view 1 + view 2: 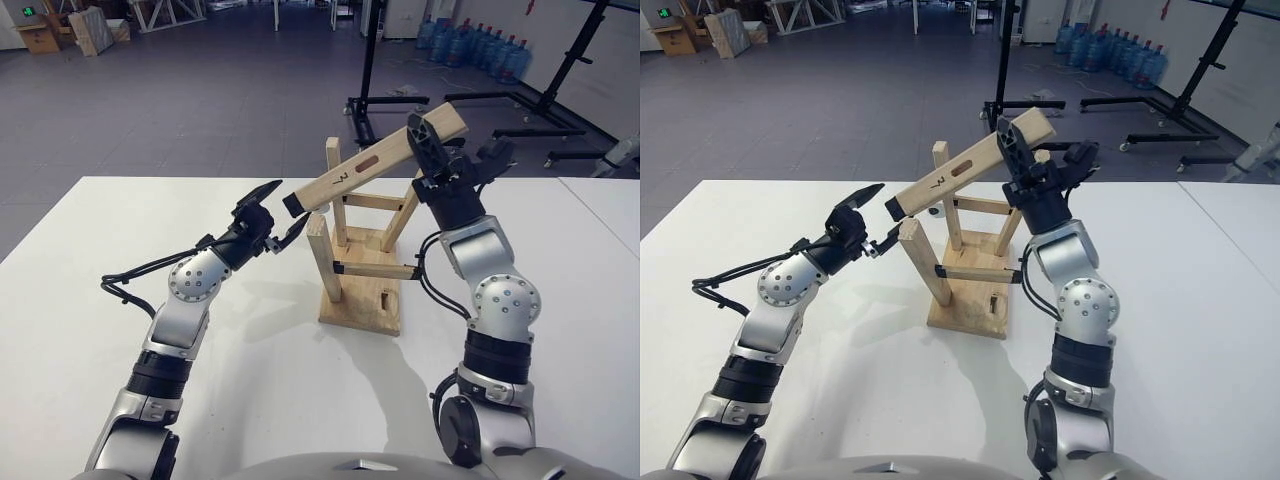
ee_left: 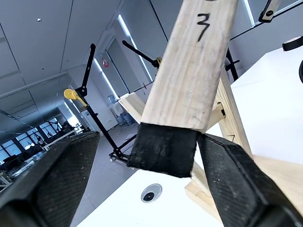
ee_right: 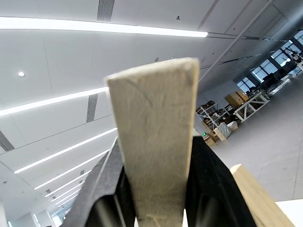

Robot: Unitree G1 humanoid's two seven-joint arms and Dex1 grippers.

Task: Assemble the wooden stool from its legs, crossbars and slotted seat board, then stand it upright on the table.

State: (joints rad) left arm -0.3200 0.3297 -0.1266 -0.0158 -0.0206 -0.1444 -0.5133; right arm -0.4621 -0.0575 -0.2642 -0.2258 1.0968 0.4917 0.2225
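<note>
Betw. R gripper [image 1: 425, 135] jaws, prob.: leg [image 1: 352, 174]

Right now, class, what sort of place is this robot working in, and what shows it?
Probably a large workshop or warehouse-style lab: blue water jugs grouped at the back, black wheeled stands on open floor, ceiling strip lights.

A broad white rectangular table [image 1: 120, 300] carries the work, its flat top running the width of the scene. Near the middle, towards the far edge, a pale rectangular wooden seat board [image 1: 365, 312] lies flat on the top, with a small slot cut near one edge. Three pale wooden legs [image 1: 322, 258] stand up from the board, joined by thin wooden crossbars [image 1: 378, 270]. A second white table [image 1: 610, 205] stands just beside it on the right.
</note>
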